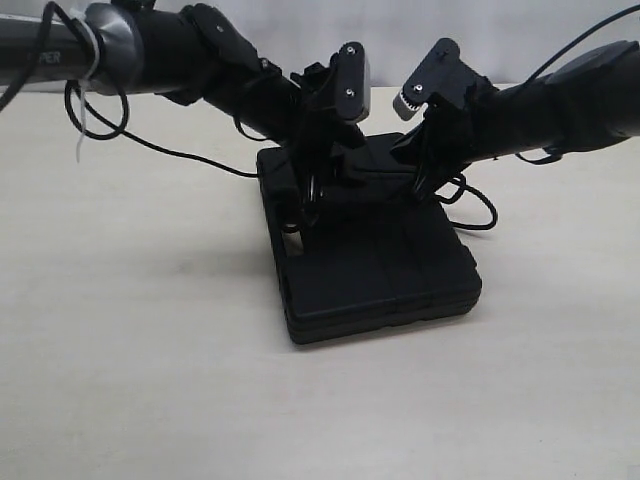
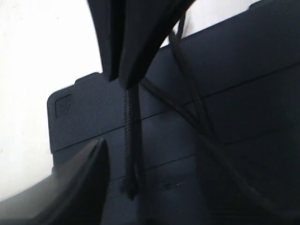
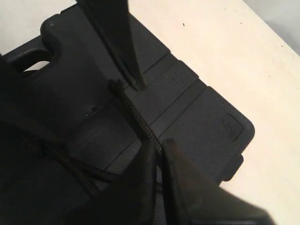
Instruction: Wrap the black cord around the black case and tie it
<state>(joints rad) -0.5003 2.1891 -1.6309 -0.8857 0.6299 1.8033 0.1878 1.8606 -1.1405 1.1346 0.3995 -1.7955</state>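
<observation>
Hovering low over the case [image 1: 385, 275], the left gripper [image 2: 112, 114] is standing with its fingers spread wide and is gripping nothing. The frayed end of the cord [image 2: 131, 136] is sticking out in the air above the ribbed lid in the gap between those fingers, close against the tip of one. Those fingers seem to be moving around the loose tail rather than holding it. Beyond the fingertip, thinner dark strands are crossing the lid on a slant; whether they are turns of the cord or arm cabling is hard to tell.

The case is lying flat on the table [image 1: 150, 350], directly beneath both grippers, which puts the lid within reach of each.

Further right, the right gripper [image 3: 159, 144] is pinching the cord, its fingers pressed together on the strand just above the lid. From that pinch the cord is running straight above the ribs to the left gripper's fingertip. The pinch is probably holding this stretch up over the lid so the free tail can be grasped and worked into a knot. The tying looks unfinished, as no completed knot is clearly showing near either gripper.
</observation>
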